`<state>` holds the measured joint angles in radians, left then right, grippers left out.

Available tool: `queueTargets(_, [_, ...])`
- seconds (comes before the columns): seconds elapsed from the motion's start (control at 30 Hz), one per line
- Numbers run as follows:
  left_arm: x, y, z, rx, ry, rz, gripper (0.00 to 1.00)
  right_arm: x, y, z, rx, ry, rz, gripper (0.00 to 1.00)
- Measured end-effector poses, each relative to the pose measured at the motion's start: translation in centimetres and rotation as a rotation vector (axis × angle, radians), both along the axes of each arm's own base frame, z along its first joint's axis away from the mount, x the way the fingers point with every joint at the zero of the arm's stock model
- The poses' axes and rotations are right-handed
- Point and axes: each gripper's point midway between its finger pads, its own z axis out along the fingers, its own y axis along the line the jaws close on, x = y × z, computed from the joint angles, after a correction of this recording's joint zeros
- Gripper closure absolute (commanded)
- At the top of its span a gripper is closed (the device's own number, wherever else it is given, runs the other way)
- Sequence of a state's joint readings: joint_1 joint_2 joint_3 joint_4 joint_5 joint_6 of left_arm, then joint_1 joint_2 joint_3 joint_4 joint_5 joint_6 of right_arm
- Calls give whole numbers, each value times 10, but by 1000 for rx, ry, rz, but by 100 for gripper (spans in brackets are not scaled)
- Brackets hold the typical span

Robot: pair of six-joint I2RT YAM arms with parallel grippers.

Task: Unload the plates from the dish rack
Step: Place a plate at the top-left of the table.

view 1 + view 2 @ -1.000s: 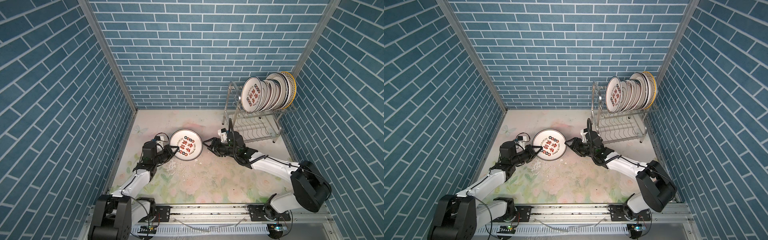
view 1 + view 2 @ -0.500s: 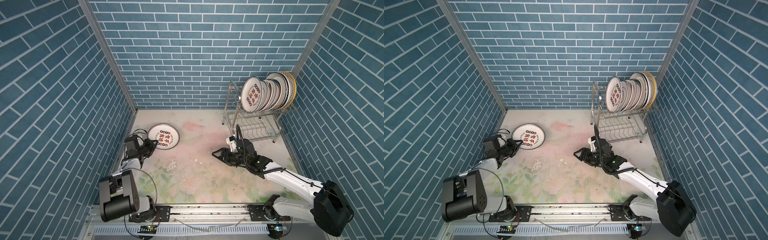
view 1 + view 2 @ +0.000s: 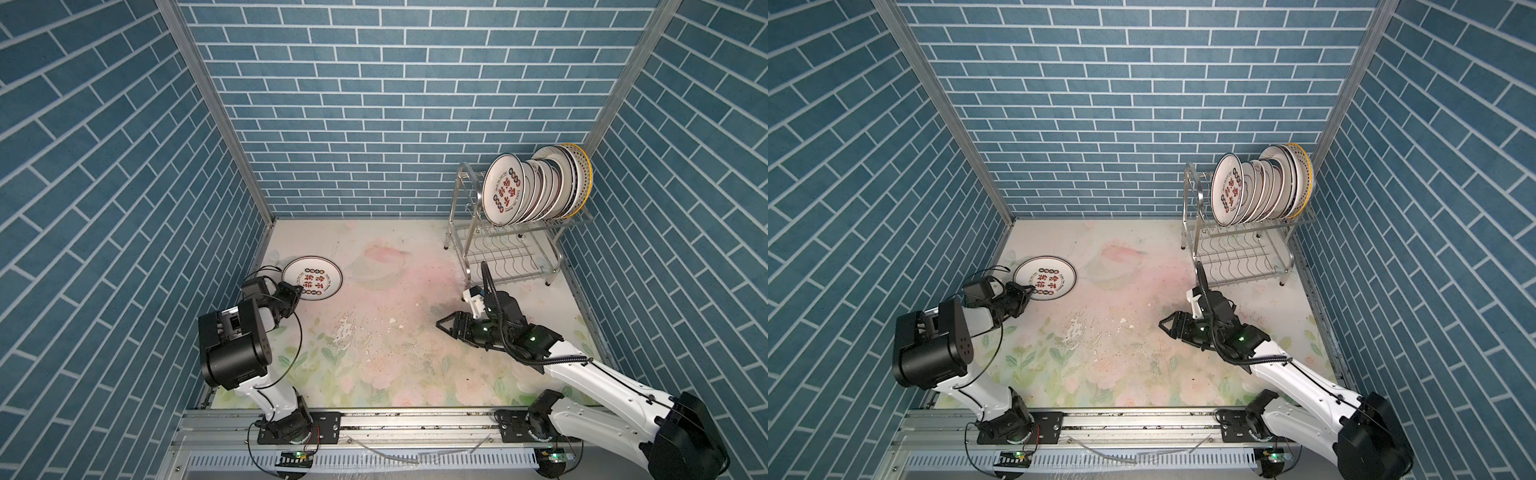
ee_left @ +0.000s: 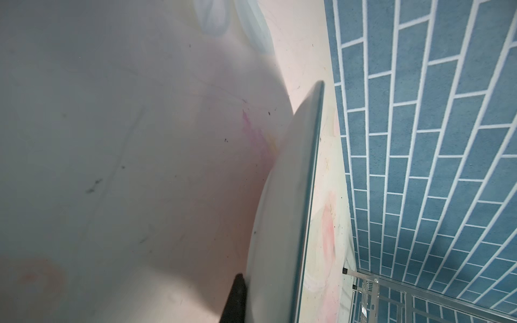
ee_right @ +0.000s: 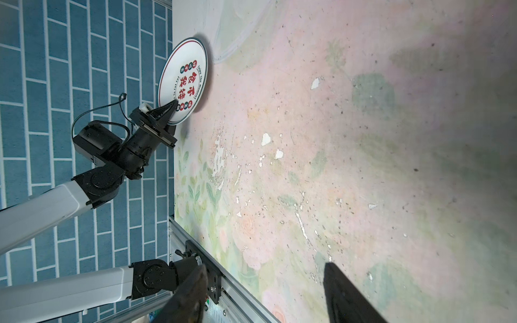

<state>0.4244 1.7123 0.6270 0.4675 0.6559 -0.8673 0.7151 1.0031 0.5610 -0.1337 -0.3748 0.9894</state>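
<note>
Several white plates (image 3: 536, 187) (image 3: 1258, 187) stand on edge in the upper tier of the steel dish rack (image 3: 511, 257) (image 3: 1237, 257) at the far right. One plate with red and black characters (image 3: 311, 277) (image 3: 1044, 277) (image 5: 183, 81) hangs low over the table by the left wall. My left gripper (image 3: 296, 291) (image 3: 1026, 291) is shut on its near rim. The left wrist view shows that plate edge-on (image 4: 288, 209) with one black finger (image 4: 236, 299) against its underside. My right gripper (image 3: 446, 326) (image 3: 1169, 326) (image 5: 265, 268) is open and holds nothing, over the table's middle right.
Blue brick walls close in the table on three sides. The rack's lower tier (image 3: 507, 262) holds nothing. White flakes and worn patches (image 3: 345, 332) mark the floral table top. A metal rail (image 3: 415, 419) runs along the front edge.
My left arm carried the plate from the table's middle to the far left by the wall. My right arm drew back to the right and stayed open.
</note>
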Motion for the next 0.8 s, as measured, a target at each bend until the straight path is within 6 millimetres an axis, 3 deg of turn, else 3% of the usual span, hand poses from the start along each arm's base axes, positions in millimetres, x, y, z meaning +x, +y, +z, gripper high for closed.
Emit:
queueTargets(0.3, [22, 11, 3, -10, -27, -3, 100, -1, -1, -4, -11, 12, 0, 34])
queueTargets(0.5, [25, 9, -5, -33, -13, -16, 98, -1, -1, -10, -21, 24, 0, 34])
queueTargets(0.8, [24, 8, -15, -54, 18, -23, 62, -1, -2, -12, -29, 25, -7, 34])
